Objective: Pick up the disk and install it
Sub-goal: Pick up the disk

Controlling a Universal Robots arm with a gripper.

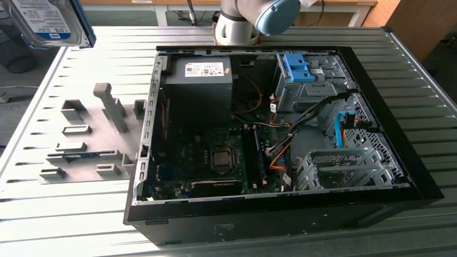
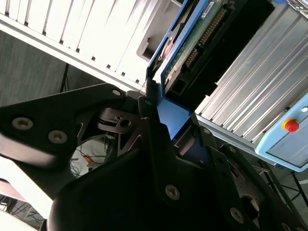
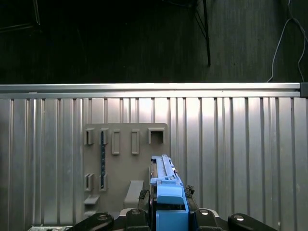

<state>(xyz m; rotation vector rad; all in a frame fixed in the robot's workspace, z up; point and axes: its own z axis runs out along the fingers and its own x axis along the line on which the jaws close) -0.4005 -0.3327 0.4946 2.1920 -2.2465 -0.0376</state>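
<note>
The disk, silver with a white-and-blue label and a blue frame, hangs high in the air at the exterior view's far left, well above the table. In the second wrist view my gripper is shut on the disk, its black fingers clamped on the blue frame, with the green circuit board and connector edge showing. The first wrist view shows the disk edge-on, rising out of the gripper above the grey holder plate.
An open black computer case lies on the ribbed metal table. Inside are a black box with a white sticker, a blue bracket on a drive cage, and a metal cage. The grey slotted holder plate sits beside the case.
</note>
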